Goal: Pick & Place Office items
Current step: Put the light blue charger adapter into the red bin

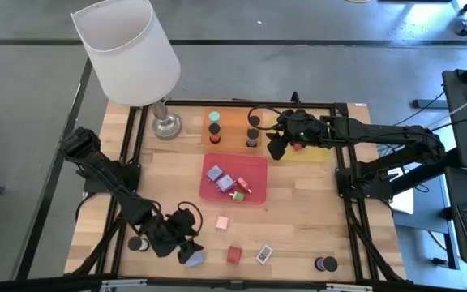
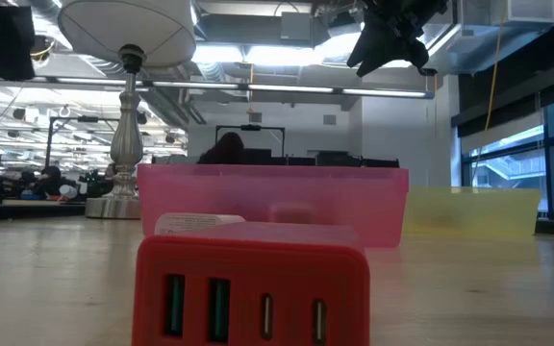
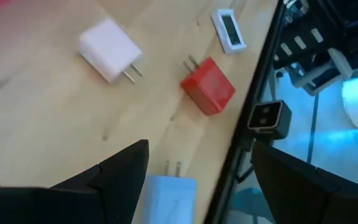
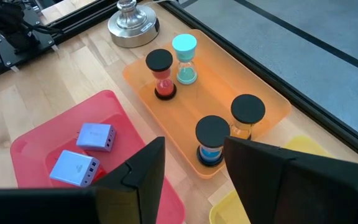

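My left gripper (image 1: 186, 250) (image 3: 197, 186) is open near the table's near edge, its fingers still well above a lavender-blue plug block (image 3: 169, 199) (image 1: 194, 259) that lies flat on the wood. Beyond it lie a red plug block (image 3: 208, 85) (image 1: 233, 254), a pale pink block (image 3: 109, 48) (image 1: 222, 221) and a flat white rectangle (image 3: 229, 29) (image 1: 264, 255). My right gripper (image 1: 284, 143) (image 4: 194, 168) is open and held high over the gap between the orange tray (image 4: 266, 93) and the yellow tray (image 1: 310, 154). Nothing shows between its fingers.
The orange tray (image 1: 232, 122) holds several capped sand timers (image 4: 212, 140). The red tray (image 1: 254, 166) holds two lavender blocks (image 4: 95, 135) and small pieces. Black cylinders (image 1: 326, 264) stand near the near edge. The lamp (image 1: 128, 49) stands at the far left. The black frame rail (image 3: 253, 93) runs close beside my left gripper.
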Available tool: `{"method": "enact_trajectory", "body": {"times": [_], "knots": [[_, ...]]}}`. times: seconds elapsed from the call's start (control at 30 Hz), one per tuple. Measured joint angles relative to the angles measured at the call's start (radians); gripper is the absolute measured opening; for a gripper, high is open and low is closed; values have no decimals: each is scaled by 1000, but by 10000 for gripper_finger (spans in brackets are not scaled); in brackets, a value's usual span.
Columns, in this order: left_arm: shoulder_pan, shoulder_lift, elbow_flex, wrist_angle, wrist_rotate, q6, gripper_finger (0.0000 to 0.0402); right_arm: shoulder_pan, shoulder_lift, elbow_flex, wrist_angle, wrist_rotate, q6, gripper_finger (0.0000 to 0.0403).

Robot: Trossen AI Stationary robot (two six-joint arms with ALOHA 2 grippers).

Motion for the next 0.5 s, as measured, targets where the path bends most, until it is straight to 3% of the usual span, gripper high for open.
{"method": "enact_trajectory", "body": {"times": [0.37, 0.5], "knots": [[-30, 285, 354, -277, 58, 255, 290, 0, 0, 0, 0, -1, 0, 166], [-55, 374, 443, -378, 66, 258, 291, 0, 0, 0, 0, -2, 0, 166]]}}
